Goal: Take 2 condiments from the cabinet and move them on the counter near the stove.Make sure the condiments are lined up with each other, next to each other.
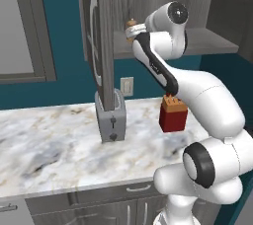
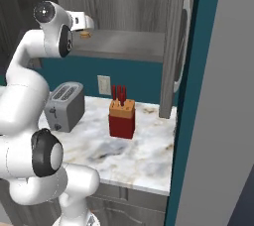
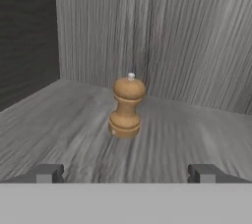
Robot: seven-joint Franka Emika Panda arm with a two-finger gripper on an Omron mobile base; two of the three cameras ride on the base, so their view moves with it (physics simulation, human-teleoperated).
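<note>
Looking through each view in turn, here is what you have.

Left base view, arm: it rises from the lower right and reaches up into the open cabinet point(image 1: 163, 7), the hand at the front edge of the shelf.
Left base view, shaker: you see the tan top of the shaker point(image 1: 131, 22) above the hand and a bit of its base below it, standing on the shelf near the open door point(image 1: 101, 41).
Left base view, counter: the marble counter point(image 1: 49, 145) carries a grey toaster point(image 1: 110, 115) and, to its right, a red knife block point(image 1: 173, 113) partly behind the forearm.

Right base view, hand: the hand sits at the left end of the shelf, and a small tan piece of the shaker point(image 2: 85, 34) shows just under it.
Right base view, counter: toaster point(image 2: 64, 105) on the left, knife block point(image 2: 122, 116) in the middle, both well below the shelf.

Hand view, shaker: the shaker point(image 3: 127, 106) stands upright on the shelf floor, long axis vertical, small pale knob on top, wide base down, a little in front of the back wall.
Hand view, gripper: the gripper point(image 3: 126, 173) is spread wide, one tip at each side of the bottom, holding nothing; the shaker stands ahead of the gap, between the two tips and apart from both.
</note>
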